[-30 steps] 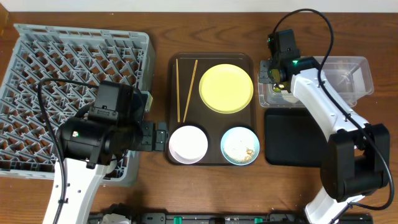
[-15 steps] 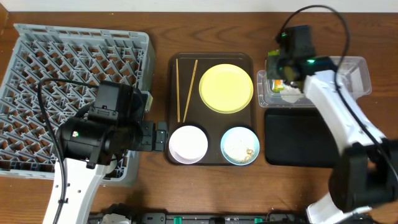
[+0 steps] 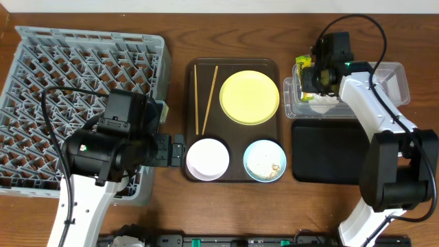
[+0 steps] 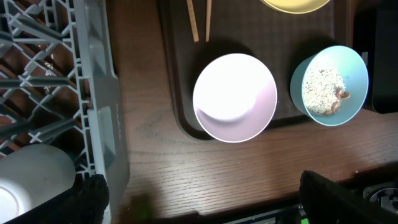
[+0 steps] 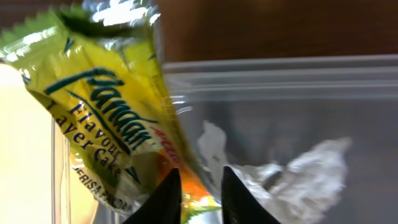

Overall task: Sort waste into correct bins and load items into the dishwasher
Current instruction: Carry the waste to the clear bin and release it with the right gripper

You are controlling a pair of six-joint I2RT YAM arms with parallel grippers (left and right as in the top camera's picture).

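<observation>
While my left tool [image 4: 205, 190] gapes wide, my right tool [image 5: 198, 186] pinches the snack wrapper [image 5: 106, 118] above the clear tub [image 5: 280, 81].

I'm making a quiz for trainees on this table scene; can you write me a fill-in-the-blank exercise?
The right fingers pinch the snack ____.
A crumpled white ____ lies in the clear tub.
The crumbs sit in the light ____ bowl.
Seen from overhead, the chopsticks lie ____ of the yellow plate.
Missing: wrapper, tissue, blue, left.
</observation>
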